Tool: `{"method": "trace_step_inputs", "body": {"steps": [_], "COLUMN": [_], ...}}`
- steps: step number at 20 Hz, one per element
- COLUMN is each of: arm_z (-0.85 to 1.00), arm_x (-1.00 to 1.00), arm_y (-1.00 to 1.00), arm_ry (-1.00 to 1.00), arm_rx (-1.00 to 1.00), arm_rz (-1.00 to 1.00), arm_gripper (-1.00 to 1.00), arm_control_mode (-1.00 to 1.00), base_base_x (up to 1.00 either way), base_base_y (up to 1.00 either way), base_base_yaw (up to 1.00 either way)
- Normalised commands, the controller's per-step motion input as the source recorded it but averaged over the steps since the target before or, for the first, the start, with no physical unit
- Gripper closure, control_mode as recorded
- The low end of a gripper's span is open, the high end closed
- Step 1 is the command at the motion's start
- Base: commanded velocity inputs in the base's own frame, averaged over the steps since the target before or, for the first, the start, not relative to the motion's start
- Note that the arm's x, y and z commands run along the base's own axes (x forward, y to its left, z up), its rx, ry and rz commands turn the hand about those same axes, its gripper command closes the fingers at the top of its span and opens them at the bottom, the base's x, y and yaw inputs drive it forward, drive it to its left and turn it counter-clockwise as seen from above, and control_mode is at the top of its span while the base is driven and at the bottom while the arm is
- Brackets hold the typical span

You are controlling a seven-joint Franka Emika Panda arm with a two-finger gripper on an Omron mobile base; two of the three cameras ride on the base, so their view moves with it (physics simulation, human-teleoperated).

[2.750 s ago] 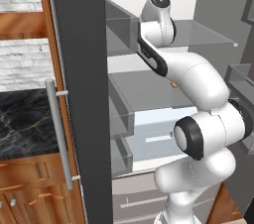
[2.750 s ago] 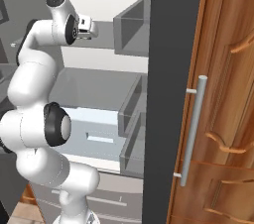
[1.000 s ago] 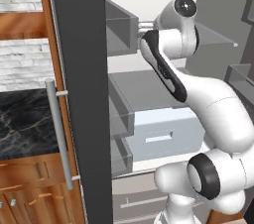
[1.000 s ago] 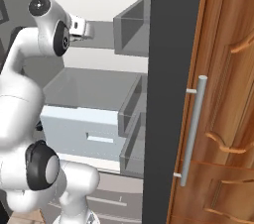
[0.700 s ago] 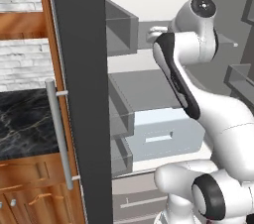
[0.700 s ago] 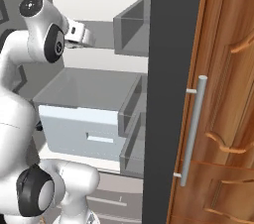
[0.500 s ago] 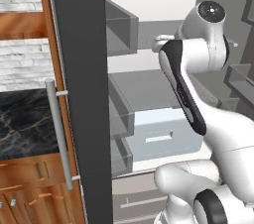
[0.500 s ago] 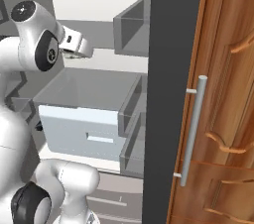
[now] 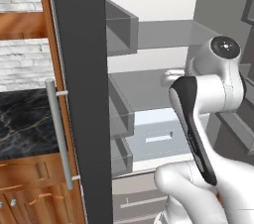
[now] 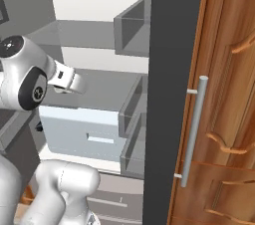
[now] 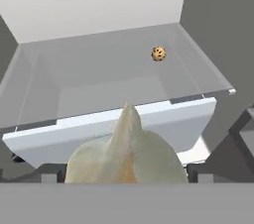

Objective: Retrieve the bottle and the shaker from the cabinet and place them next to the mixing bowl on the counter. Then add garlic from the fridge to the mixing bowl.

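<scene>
Dark grey, the open fridge door (image 9: pixel 79 94) stands at the left of the left base view, its steel bar handle (image 9: pixel 60 134) beside the black marble counter (image 9: pixel 22 119). Right of it, the white arm has swung back out of the fridge over the last few seconds, its wrist now clear of the grey shelves (image 9: pixel 149 82) and above the pale closed drawer (image 11: pixel 114 124). In the hand view a cream, pointed garlic bulb (image 11: pixel 126 153) sits low between the two-finger gripper (image 11: pixel 127 178), apparently clamped on it, though the tips are hidden. A small brown speckled ball (image 11: pixel 158 53) lies on the grey shelf above the drawer. Judging by this, the garlic is fetched; carrying it to the mixing bowl remains.
</scene>
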Motion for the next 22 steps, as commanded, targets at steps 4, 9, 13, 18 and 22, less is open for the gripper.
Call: {"method": "trace_step_inputs", "body": {"steps": [4, 9, 13, 18, 22], "arm_z": [-0.19, -0.03, 0.0, 0.0, 0.0], "arm_x": [-0.28, -0.07, 0.0, 0.0, 0.0], "arm_y": [0.0, 0.0, 0.0, 0.0, 0.0], "arm_ry": [0.09, 0.01, 0.0, 0.0, 0.0], "arm_rx": [0.0, 0.0, 0.0, 0.0, 0.0], "arm_rz": [-0.03, -0.01, 0.0, 0.0, 0.0], "arm_gripper": [1.0, 1.0, 1.0, 1.0, 1.0], "arm_control_mode": [-1.0, 1.0, 1.0, 1.0, 1.0], "base_base_x": [0.0, -0.45, -0.91, -0.88, -0.71], "base_base_y": [0.0, 0.0, 0.0, 0.0, 0.01], "base_base_yaw": [0.0, -0.05, -0.08, -0.05, 0.09]}}
